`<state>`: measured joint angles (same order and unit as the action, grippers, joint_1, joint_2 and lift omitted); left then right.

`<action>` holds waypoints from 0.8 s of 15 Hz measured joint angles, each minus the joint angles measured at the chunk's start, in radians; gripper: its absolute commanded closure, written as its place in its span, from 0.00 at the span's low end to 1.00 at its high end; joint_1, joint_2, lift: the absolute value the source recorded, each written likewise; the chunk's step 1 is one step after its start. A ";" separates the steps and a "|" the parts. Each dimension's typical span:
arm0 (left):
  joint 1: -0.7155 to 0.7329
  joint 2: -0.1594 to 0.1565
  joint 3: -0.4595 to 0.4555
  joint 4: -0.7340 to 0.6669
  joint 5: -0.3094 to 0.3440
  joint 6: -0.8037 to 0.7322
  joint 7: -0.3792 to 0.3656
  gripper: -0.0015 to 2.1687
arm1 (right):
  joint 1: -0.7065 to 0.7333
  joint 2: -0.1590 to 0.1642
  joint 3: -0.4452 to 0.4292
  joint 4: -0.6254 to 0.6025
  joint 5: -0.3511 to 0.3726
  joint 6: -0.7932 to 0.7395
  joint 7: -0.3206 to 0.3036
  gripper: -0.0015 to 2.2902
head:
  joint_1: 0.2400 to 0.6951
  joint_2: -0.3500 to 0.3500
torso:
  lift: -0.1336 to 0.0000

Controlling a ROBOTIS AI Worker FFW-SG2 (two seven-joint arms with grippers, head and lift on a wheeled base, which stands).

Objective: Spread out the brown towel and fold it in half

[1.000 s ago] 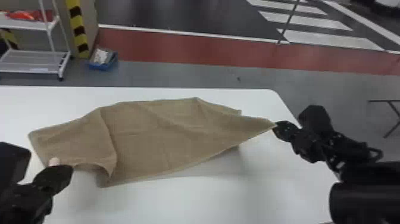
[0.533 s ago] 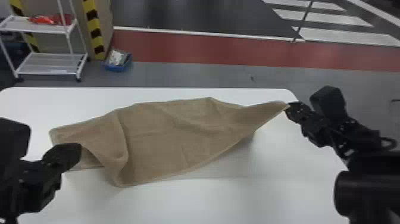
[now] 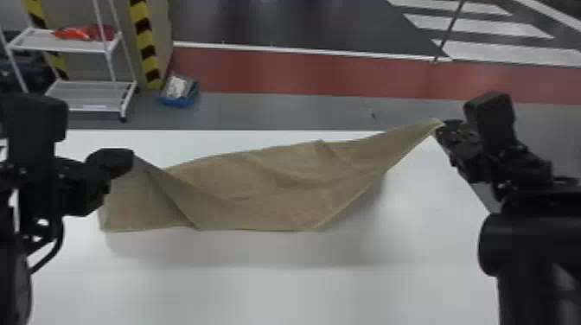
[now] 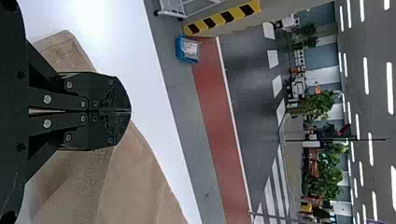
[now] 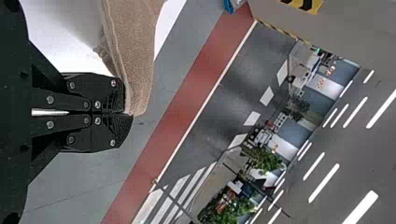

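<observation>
The brown towel (image 3: 242, 186) stretches across the white table between both grippers, its right part lifted and its left part folded over near the left gripper (image 3: 129, 160). At the far right the right gripper (image 3: 440, 125) holds a raised towel corner. In the left wrist view the left gripper (image 4: 130, 112) has its fingertips together, with the towel (image 4: 135, 172) running from beneath them. In the right wrist view the right gripper (image 5: 128, 113) is shut on the corner of the towel (image 5: 133, 51).
The white table (image 3: 259, 294) extends in front of the towel. Beyond its far edge stand a white shelf cart (image 3: 90, 95) with red items and a blue bin (image 3: 179, 90) on the floor. A striped pillar (image 3: 145, 43) rises beside the cart.
Both grippers have risen and moved toward the table's far side, lifting the towel at both ends. The towel's front edge has straightened, and the head view has shifted.
</observation>
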<state>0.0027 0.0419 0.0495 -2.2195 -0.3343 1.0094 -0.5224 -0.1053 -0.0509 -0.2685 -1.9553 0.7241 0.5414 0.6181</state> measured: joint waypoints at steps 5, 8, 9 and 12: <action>-0.261 0.012 0.034 0.277 0.000 -0.023 -0.006 0.95 | -0.166 -0.033 0.020 0.178 0.009 0.018 -0.046 0.52 | 0.72 0.32 | 0.08; -0.315 0.014 0.076 0.328 0.005 -0.036 -0.007 0.95 | -0.221 -0.065 0.026 0.210 -0.001 0.035 -0.041 0.52 | 0.65 0.34 | 0.08; -0.305 0.015 0.094 0.314 0.013 -0.037 -0.010 0.95 | -0.210 -0.079 0.025 0.196 -0.012 0.044 -0.037 0.52 | 0.65 0.34 | 0.08; -0.216 0.014 0.138 0.213 0.028 -0.038 -0.020 0.95 | -0.114 -0.118 0.012 0.122 -0.046 0.064 -0.017 0.52 | 0.71 0.34 | 0.08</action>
<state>-0.2132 0.0559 0.1875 -2.0061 -0.3062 0.9719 -0.5423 -0.2194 -0.1689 -0.2561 -1.8336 0.6781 0.6050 0.6006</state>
